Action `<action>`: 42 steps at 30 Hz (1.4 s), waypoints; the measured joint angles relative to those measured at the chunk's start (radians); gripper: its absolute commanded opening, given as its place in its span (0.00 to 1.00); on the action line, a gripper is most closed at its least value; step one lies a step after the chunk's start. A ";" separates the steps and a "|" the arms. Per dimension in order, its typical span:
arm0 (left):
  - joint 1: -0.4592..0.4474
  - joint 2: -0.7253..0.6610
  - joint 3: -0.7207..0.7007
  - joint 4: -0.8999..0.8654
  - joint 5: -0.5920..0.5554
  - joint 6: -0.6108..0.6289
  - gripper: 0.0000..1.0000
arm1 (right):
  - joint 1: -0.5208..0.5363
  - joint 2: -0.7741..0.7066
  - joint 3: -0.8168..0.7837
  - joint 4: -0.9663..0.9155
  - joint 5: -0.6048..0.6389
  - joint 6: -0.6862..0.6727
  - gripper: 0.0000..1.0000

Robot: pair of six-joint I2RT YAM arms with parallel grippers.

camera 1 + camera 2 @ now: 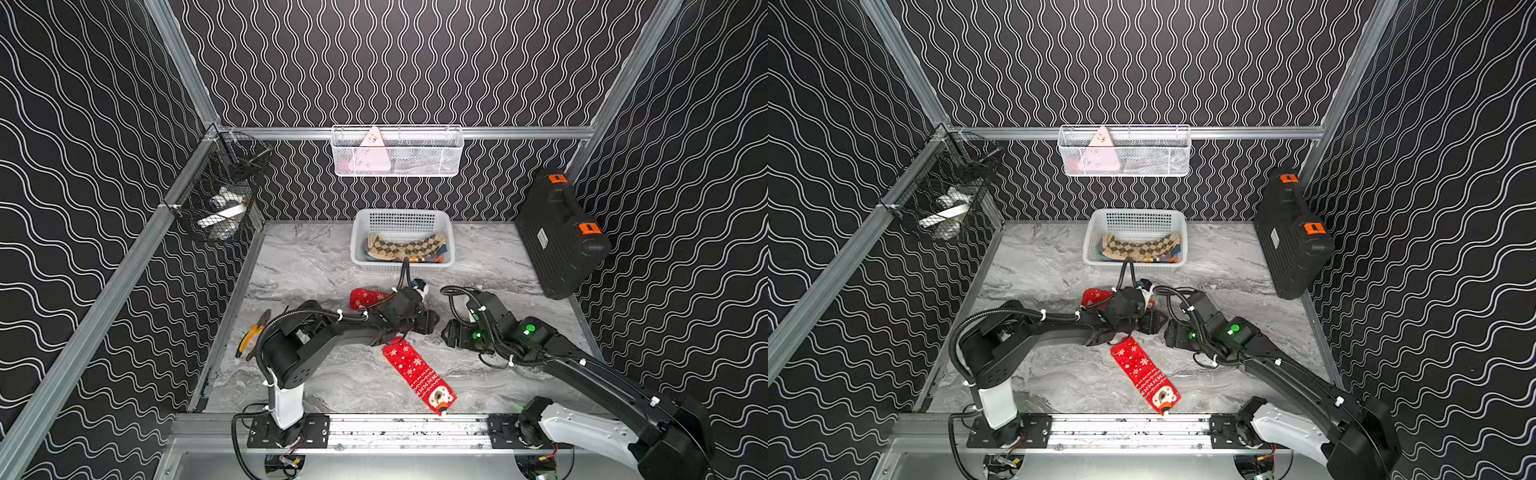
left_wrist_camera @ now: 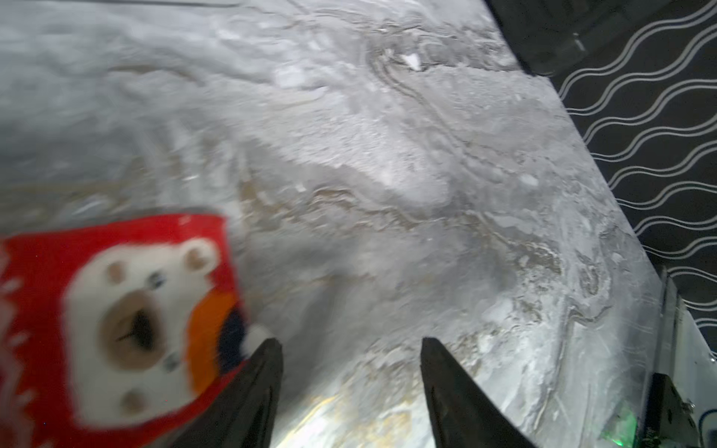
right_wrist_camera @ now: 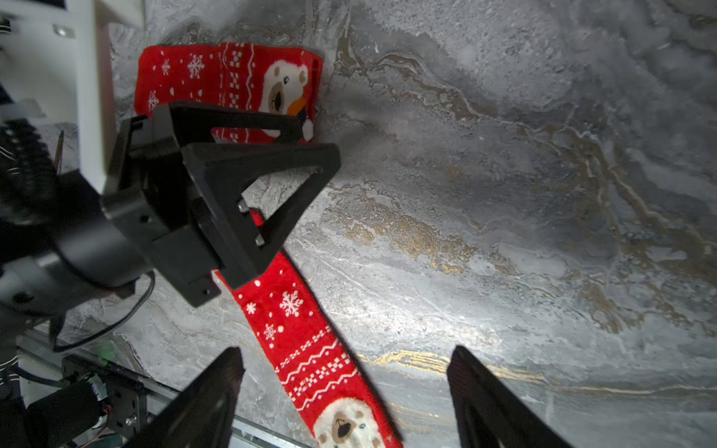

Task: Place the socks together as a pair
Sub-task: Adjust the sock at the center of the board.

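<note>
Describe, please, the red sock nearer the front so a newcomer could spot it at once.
Find the metal rail along the front of the table. Just behind it a red snowflake sock lies stretched diagonally, bear face toward the rail. Its twin lies farther back, partly hidden under the left arm.

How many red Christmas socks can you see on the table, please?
2. The near sock lies flat by the front rail; the far sock sits mid-table, partly hidden under the left arm. More could be buried in the basket.

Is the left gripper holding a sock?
No, the left gripper is open over bare table, the red sock lying beside it.
</note>
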 measured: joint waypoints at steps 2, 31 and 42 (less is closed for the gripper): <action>-0.017 -0.023 -0.010 0.006 -0.010 0.003 0.63 | -0.021 0.014 -0.011 0.006 -0.003 -0.003 0.85; 0.116 -0.797 -0.601 -0.229 -0.393 -0.024 0.61 | -0.144 0.708 0.136 0.658 -0.162 -0.020 0.57; 0.147 -0.829 -0.627 -0.233 -0.364 -0.024 0.61 | -0.131 0.796 0.162 0.775 -0.206 -0.016 0.22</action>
